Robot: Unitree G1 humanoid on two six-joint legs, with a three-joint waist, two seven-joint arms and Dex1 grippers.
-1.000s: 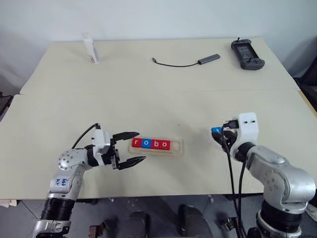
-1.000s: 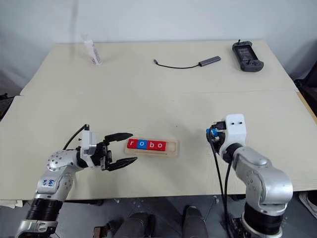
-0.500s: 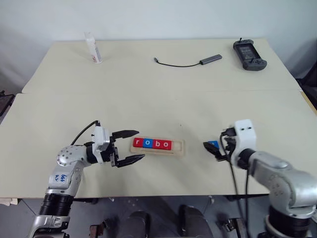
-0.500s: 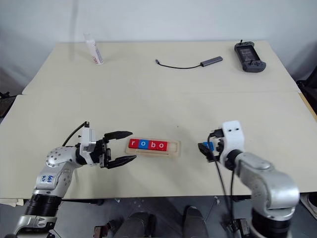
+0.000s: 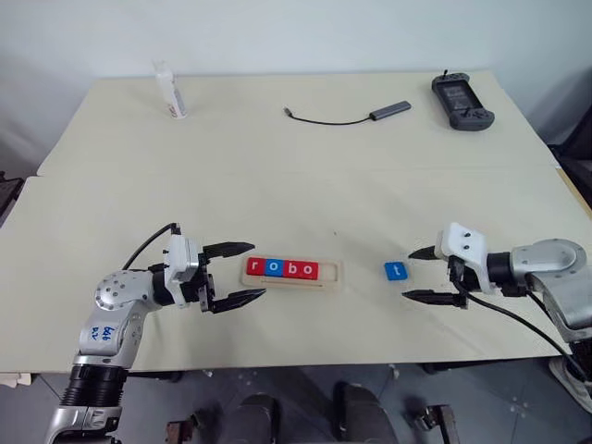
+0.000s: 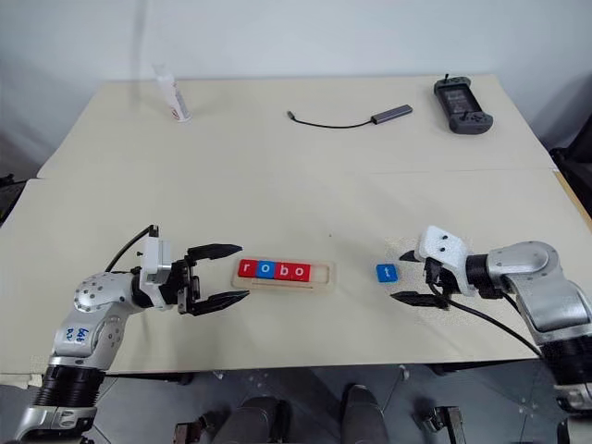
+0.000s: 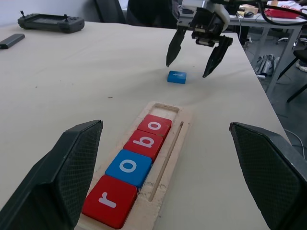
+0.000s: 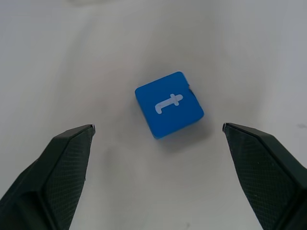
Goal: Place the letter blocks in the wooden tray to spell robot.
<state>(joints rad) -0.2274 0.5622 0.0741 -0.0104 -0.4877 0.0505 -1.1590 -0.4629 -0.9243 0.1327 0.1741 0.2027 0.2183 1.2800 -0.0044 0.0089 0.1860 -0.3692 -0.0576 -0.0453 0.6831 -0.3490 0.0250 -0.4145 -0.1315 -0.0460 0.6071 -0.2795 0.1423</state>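
The wooden tray (image 5: pixel 292 273) holds four letter blocks (image 5: pixel 283 268) reading r, o, b, o; the blue t block (image 5: pixel 395 271) lies flat on the table (image 5: pixel 296 176) just right of it. My right gripper (image 5: pixel 418 275) sits beside the t block, jaws apart and empty; my left gripper (image 5: pixel 239 274), jaws also apart, hovers at the tray's left end.

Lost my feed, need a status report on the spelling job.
Both grippers open: left gripper beside wooden tray, right gripper by blue t block. Tray reads r-o-b-o; t flat on table. Path clear.
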